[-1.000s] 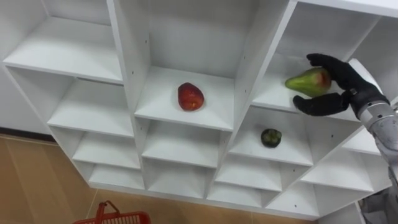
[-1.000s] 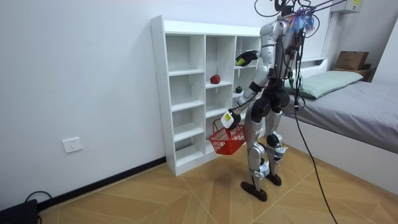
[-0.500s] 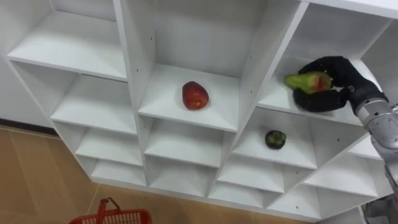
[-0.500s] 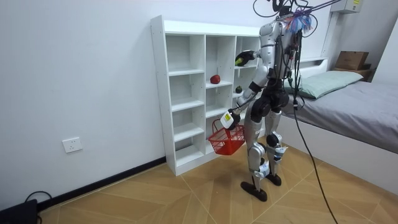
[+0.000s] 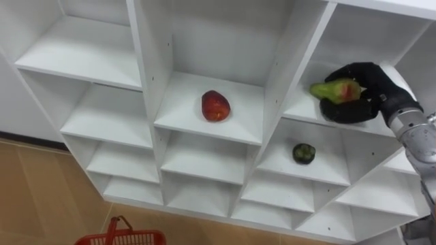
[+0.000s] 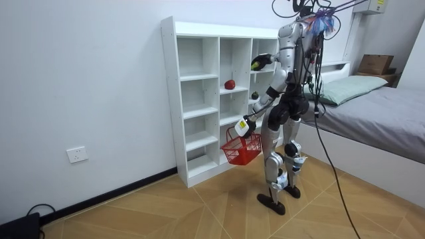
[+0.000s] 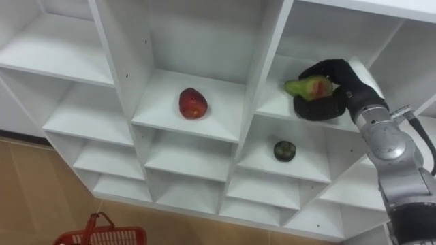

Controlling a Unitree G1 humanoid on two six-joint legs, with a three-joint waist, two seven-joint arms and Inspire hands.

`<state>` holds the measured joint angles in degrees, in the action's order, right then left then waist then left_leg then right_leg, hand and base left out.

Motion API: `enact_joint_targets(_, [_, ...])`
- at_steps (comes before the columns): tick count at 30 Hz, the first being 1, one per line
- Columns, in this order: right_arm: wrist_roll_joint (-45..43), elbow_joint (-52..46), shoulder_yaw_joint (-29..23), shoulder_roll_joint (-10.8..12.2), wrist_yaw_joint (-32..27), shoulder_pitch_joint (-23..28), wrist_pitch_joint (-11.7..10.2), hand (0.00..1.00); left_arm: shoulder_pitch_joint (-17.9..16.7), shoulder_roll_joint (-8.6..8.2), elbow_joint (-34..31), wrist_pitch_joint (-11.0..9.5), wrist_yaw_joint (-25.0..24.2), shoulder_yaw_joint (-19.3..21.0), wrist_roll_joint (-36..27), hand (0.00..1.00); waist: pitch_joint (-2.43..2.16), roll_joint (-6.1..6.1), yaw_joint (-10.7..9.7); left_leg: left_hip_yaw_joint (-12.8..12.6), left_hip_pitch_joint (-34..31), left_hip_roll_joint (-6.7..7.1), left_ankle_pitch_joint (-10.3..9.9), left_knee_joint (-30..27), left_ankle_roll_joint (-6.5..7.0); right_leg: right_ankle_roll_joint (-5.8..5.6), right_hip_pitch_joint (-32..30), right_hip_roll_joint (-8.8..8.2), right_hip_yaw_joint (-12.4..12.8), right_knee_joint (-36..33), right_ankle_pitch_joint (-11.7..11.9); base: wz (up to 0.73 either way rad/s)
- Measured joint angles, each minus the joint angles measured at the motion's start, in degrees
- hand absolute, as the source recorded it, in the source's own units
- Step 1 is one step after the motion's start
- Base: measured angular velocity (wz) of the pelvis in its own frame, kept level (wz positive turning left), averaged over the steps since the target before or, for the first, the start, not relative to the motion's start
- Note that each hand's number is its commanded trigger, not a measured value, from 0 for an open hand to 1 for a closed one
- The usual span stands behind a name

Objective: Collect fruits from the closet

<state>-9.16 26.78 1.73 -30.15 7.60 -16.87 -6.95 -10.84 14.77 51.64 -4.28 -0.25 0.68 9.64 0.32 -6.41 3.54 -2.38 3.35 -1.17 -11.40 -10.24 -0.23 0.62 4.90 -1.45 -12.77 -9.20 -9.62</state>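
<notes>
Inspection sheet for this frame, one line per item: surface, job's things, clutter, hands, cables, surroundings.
Surface: white shelf unit, open compartments, most of them bare.
Job's things: pear in the right column; red apple in the middle column; dark green fruit one compartment below the pear; red basket hanging off the floor.
Clutter: nothing seen.
Hands: right hand curled round the pear; left hand holds the red basket by its handle, low in front of the unit.
Cables: dark cable on the floor, room view's lower left.
Surroundings: wood floor, wall socket, bed at the room view's right.
</notes>
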Motion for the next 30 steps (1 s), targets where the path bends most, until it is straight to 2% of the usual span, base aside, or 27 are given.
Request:
enact_joint_targets(4, [0.08,-3.73,1.53,0.08,1.16,0.67,0.00,1.00,0.01,0.01,0.00,-0.20,0.03,-0.04,-0.01,1.00,0.00,0.03,-0.14,-0.19,-0.25,0.00,0.00,-0.04,0.00,0.00,-0.17,0.01,-0.06,0.04,0.00,0.00])
enact_joint_targets(10, [-1.00,-13.79,0.77,0.25,1.33,6.29,0.07,1.00,0.03,-0.10,0.06,-0.76,-0.28,0.11,-0.34,1.00,-0.07,0.10,-0.55,-0.21,-1.26,0.07,0.01,-0.25,0.02,-0.01,-0.80,-0.19,-0.17,0.05,0.00,0.04])
enact_joint_targets(14, [-0.99,-18.86,0.59,0.27,1.38,8.29,0.06,1.00,0.15,-0.85,0.08,-0.83,-0.50,0.13,-0.29,1.00,-0.22,0.94,-1.59,-0.43,-1.36,0.05,0.01,-0.30,0.02,-0.01,-1.03,-0.18,0.09,0.06,0.00,-0.03])
enact_joint_targets(19, [-1.09,-25.89,-0.64,0.36,2.46,12.76,0.05,1.00,0.03,-1.06,0.07,-1.07,-0.36,0.13,0.00,1.00,-0.13,1.59,-1.76,-1.57,-0.61,-0.20,0.01,-0.02,0.01,0.00,-1.16,-0.08,1.50,-0.33,0.00,-0.12])
enact_joint_targets(27, [-1.34,-34.67,-1.04,0.80,4.99,20.51,-0.03,1.00,0.16,-0.90,0.05,-1.28,-0.33,0.13,-0.49,1.00,-0.20,1.48,-1.99,-3.24,-0.50,-0.15,0.07,0.41,0.14,-0.03,-2.02,0.12,3.25,-0.57,0.04,-0.11])
enact_joint_targets(30, [-1.41,-36.23,-1.05,1.02,5.97,21.21,-0.03,1.00,0.23,-0.90,0.07,-1.28,-0.40,0.14,-0.52,1.00,-0.18,1.50,-1.99,-3.79,0.16,-0.23,0.07,0.71,0.14,-0.03,-2.06,0.27,3.91,-0.57,0.05,-0.10])
